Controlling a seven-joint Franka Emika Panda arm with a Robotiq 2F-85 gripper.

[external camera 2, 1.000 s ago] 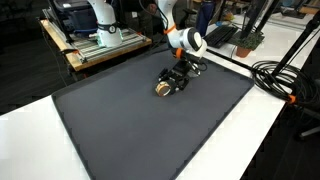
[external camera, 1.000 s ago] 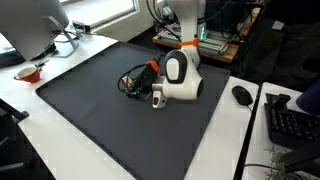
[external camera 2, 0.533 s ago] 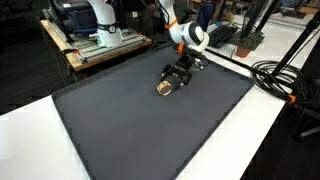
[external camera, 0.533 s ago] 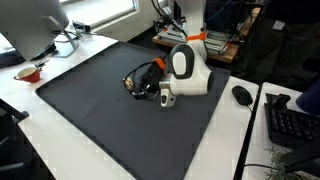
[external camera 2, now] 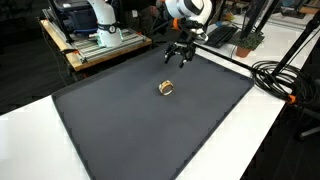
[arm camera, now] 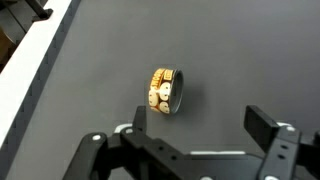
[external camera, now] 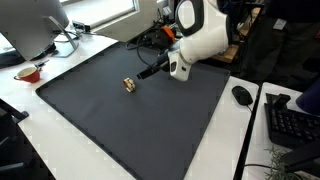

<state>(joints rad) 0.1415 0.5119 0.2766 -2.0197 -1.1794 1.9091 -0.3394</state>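
On the dark mat (external camera: 100, 120) covering the desk (external camera: 240, 130), a small patterned ring (arm camera: 165, 91) lies alone. The gripper (external camera 2: 180, 58) hangs above it, spread apart and empty. An off-centre descent could send the ring rolling.

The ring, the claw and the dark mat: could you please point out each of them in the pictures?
ring (arm camera: 165, 90), wrist view, on its patterned outer band.
claw (external camera 2: 179, 59), in an exterior view, midway between its open fingertips.
mat (external camera 2: 130, 130), in an exterior view, on a bare patch near its middle.
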